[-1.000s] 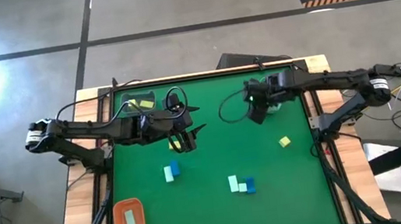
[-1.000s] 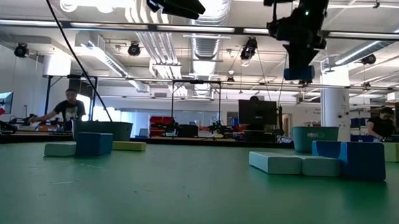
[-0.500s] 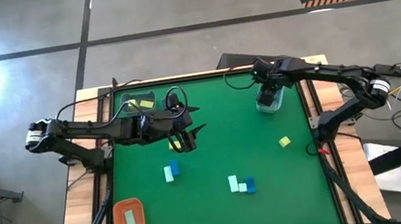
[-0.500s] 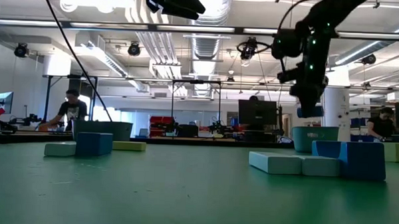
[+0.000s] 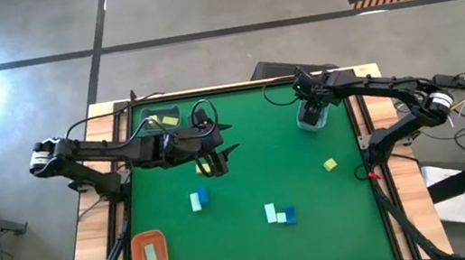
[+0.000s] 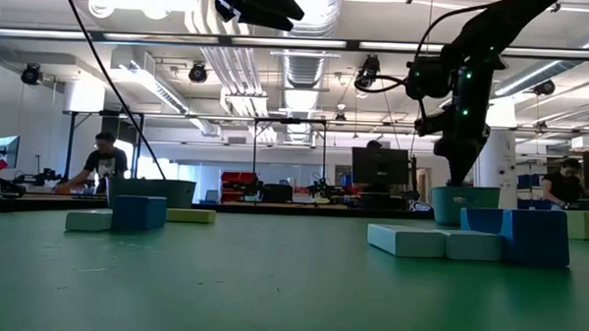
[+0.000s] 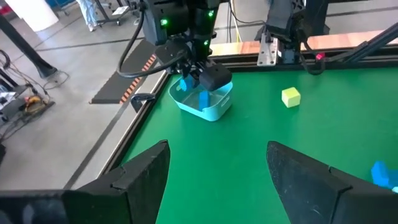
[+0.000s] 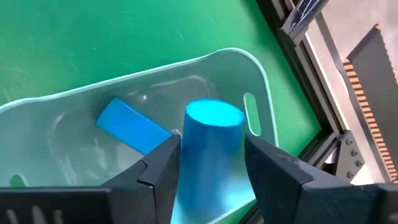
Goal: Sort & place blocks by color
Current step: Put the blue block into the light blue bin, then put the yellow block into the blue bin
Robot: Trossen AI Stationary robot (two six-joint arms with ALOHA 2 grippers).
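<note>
Far left on the green table (image 5: 246, 160): orange tray (image 5: 150, 256) near the front-left corner, 1 mint block (image 5: 151, 250) lying in it. Back-left corner holds a dark tray (image 5: 158, 120) with 2 yellow blocks (image 5: 169, 120) inside.

Left gripper (image 5: 219, 161) hovers over the table's left-centre, fingers (image 7: 140, 180) spread apart, nothing between them. Nearest loose blocks sit beneath and just in front of it: a yellow block, then a blue block (image 5: 202, 193) touching a mint block (image 5: 196, 202).

Centre-front: 2 mint blocks (image 5: 271, 212) and a blue block (image 5: 289, 216) clustered together, well apart from both grippers. In the low view they show as 2 mint bricks (image 6: 406, 240) beside a blue block (image 6: 533, 237).

Right of centre: a lone yellow cube (image 5: 330, 164) on bare felt, also visible from the left wrist (image 7: 290, 96).

Back-right corner: right gripper (image 5: 310, 112) is down inside the pale blue tray (image 8: 249, 81). A blue block (image 8: 210, 146) stands upright between its fingers (image 8: 273, 168); there looks to be a sliver of gap on each side, so probably loosened rather than clamped, though the angle is poor. A 2nd blue block (image 8: 132, 126) lies flat in the same tray, just beside the upright one.
</note>
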